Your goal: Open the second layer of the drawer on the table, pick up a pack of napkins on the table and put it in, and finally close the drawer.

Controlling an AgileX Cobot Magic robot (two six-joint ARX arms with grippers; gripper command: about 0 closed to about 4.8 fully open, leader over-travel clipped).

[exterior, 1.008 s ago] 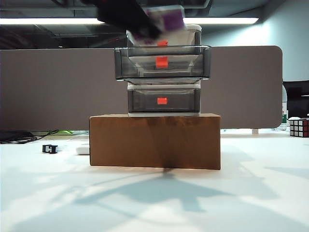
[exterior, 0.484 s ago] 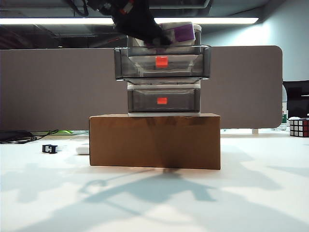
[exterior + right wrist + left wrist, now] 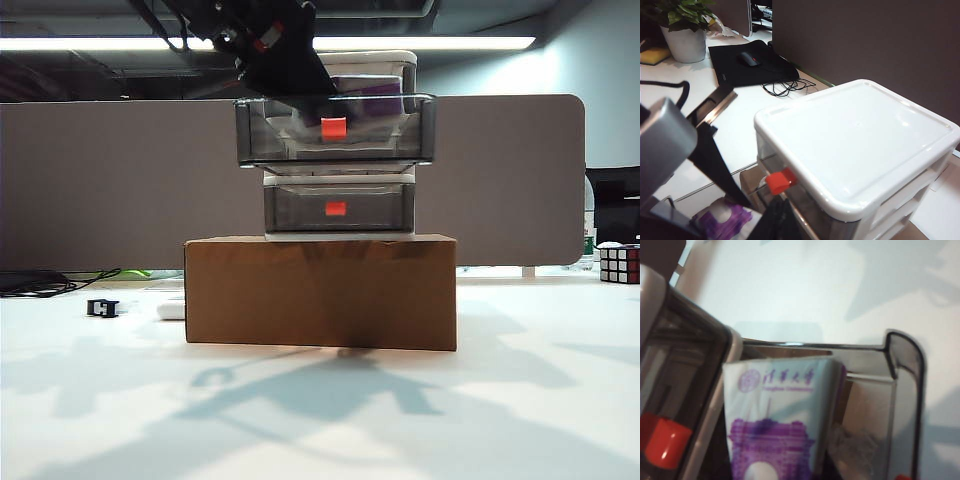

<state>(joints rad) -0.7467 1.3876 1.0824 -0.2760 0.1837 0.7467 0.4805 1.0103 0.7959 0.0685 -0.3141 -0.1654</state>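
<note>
While the second layer of the drawer stands pulled out over the brown cardboard box, the left gripper reaches down into it, its fingers closed on the pack of napkins, which sits partly inside the open tray; the right gripper is shut on nothing

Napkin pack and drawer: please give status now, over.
Left claw above the open second layer, shut on the pack of napkins. Right claw shut on nothing. Nothing in the way seen.
</note>
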